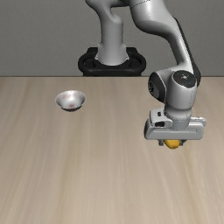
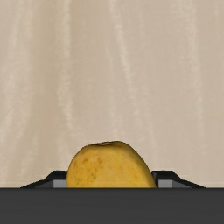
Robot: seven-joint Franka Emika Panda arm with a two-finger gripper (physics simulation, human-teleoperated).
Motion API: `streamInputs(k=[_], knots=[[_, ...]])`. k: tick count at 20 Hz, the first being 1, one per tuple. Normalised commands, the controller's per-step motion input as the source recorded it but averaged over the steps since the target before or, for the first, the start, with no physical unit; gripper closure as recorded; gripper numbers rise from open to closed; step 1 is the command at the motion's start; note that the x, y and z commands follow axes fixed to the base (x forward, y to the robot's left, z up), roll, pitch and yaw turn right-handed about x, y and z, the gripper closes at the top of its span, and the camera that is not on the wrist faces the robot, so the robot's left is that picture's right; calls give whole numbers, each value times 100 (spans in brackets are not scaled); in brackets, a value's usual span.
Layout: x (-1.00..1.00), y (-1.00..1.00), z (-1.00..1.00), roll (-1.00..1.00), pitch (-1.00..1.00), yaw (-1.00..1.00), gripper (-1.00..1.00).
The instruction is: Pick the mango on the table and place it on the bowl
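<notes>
- The gripper (image 1: 173, 140) hangs from the arm's wrist, pointing down at the table (image 1: 52, 175), well apart from the bowl (image 1: 70, 101) toward the exterior view's right and somewhat nearer that view's lower edge.
- Gripper state: clamped on the mango (image 1: 175, 145). In the wrist view the dark fingers (image 2: 54, 181) meet the fruit's flanks from two sides.
- The mango (image 2: 109, 166) is yellow-orange with faint brown speckling. In the exterior view it shows just under the gripper body.
- It cannot be told whether the mango rests on the table or hangs clear of it.
- Open room: a broad stretch of bare table separates the bowl from the gripper, with nothing standing between them. Bare table also lies on the bowl's other sides.
- Edges: the table's far edge runs just behind the bowl, along the foot of the wall.
- The bowl is small and metallic, sits upright and holds nothing visible.
- Surface: light wood with grain streaks, flat and even.
- Room: the robot base (image 1: 112, 63) sits on a dark mount behind the bowl, beyond the table's far edge. A plain grey wall (image 1: 35, 35) stands behind it.
</notes>
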Motion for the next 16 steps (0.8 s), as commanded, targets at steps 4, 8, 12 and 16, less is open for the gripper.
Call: streamInputs(k=[4, 8, 12, 16], knots=[[0, 0, 25, 0, 0, 0, 100], [0, 0, 0, 0, 0, 0, 100], [0, 0, 100, 0, 0, 0, 100], [0, 0, 100, 0, 0, 0, 100]])
